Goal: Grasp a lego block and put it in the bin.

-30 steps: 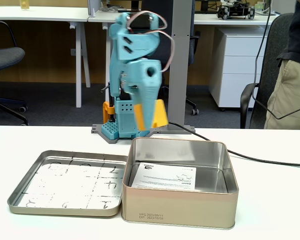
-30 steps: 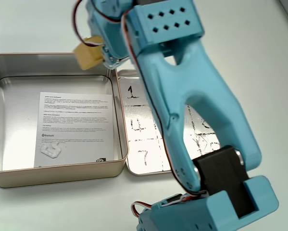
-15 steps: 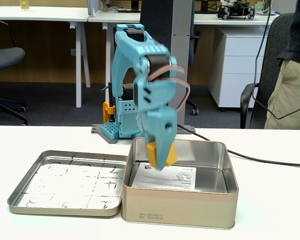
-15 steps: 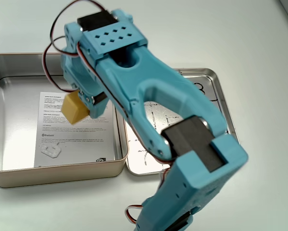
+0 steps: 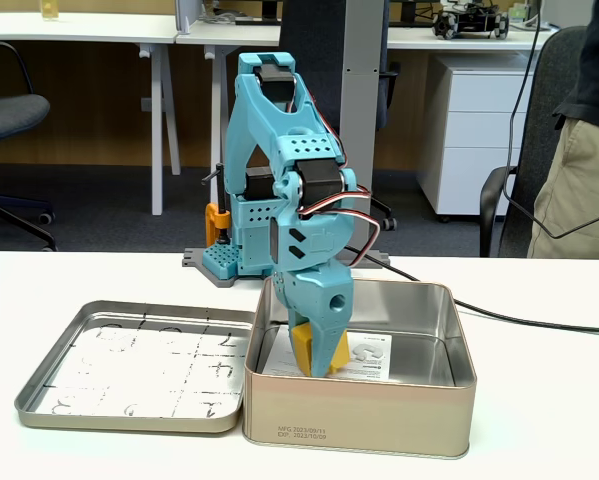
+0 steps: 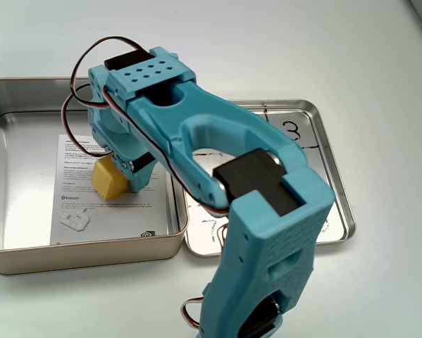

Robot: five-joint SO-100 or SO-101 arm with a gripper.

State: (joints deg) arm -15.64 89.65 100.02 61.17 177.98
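Gripper [image 5: 319,362] is lowered inside the bin [image 5: 359,420], fingers pinching the lego block [image 5: 307,348] between them; in the other fixed view the block [image 6: 110,179] shows yellow at the fingertips, low over the white paper label [image 6: 108,189] on the bin floor. Whether the block touches the label cannot be told. From the front fixed view, the fingertips sit below the bin's rim line, nearer the rim's left wall than its right; open floor lies to the right of the fingers. From above, the bin [image 6: 27,255] shows bare metal floor to the left of the fingers and along the far wall; the near wall is well apart from the block. The wall the bin shares with the shallow tray [image 6: 334,197] stands close beside the gripper body. The tray [image 5: 39,405] touches the bin's side and carries a hand-drawn numbered grid. The arm [image 6: 218,162] arches over the tray's middle into the bin.
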